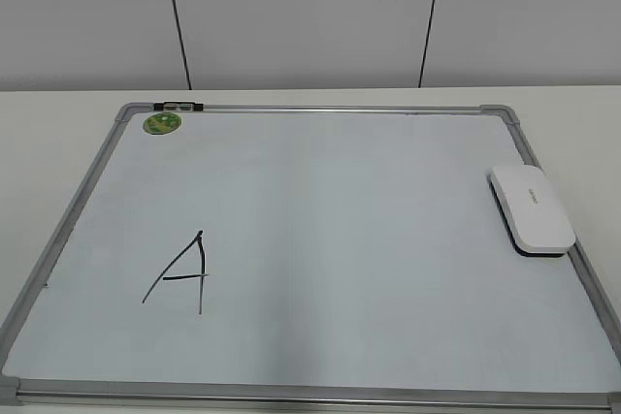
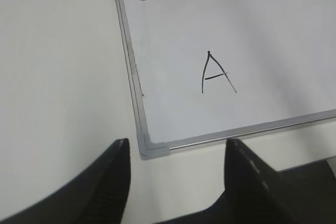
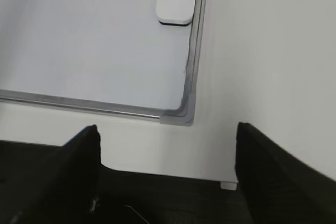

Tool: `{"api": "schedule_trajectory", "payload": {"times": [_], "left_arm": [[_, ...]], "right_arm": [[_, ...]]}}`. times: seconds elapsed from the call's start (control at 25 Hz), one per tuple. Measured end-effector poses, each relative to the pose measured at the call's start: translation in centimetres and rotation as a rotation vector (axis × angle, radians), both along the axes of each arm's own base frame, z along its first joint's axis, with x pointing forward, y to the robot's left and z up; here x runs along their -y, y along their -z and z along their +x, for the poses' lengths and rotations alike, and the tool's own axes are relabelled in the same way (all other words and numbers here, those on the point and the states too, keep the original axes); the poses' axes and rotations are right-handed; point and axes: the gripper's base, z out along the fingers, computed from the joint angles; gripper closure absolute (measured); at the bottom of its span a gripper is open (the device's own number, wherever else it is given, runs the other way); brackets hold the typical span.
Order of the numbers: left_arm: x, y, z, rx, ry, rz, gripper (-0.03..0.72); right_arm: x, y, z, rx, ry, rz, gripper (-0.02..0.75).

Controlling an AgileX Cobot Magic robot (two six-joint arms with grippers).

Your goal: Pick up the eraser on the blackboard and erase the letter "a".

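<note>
Whiteboard (image 1: pixel 320 239) flat on white surface (image 1: pixel 58 113), grey panelled wall (image 1: pixel 291 16) behind. Eraser (image 1: pixel 531 210) on board's right edge against frame. Only a capital A (image 1: pixel 181 273) visible, lower left. Left fingers (image 2: pixel 118 171) and right fingers (image 3: pixel 84 156) both spread wide, empty, over board's near corners.

A pale wall (image 1: pixel 301 16) rises behind the white table (image 1: pixel 58 133), split by two dark vertical seams (image 1: pixel 177 16); even, soft light falls across both.
</note>
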Motion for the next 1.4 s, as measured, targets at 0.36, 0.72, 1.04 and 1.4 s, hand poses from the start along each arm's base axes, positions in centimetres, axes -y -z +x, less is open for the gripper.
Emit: {"api": "schedule_trajectory", "payload": {"times": [0.36, 0.72, 1.04, 1.4], "left_arm": [[-0.2, 5.1, 1.9, -0.151, -0.008, 0.016, 0.278], [-0.6, 7.3, 3.0, -0.157, -0.039, 0.044, 0.279], [-0.7, 7.7, 3.3, -0.143, -0.048, 0.049, 0.279], [-0.7, 7.6, 3.3, -0.138, -0.049, 0.049, 0.279]], "right_arm": [[1.1, 5.3, -1.1, -0.033, 0.039, -0.097, 0.145], [1.0, 6.2, -0.2, 0.022, 0.056, -0.077, 0.145], [1.0, 6.1, -0.1, 0.033, 0.058, -0.076, 0.145], [1.0, 6.1, -0.1, 0.033, 0.059, -0.075, 0.146]]}}
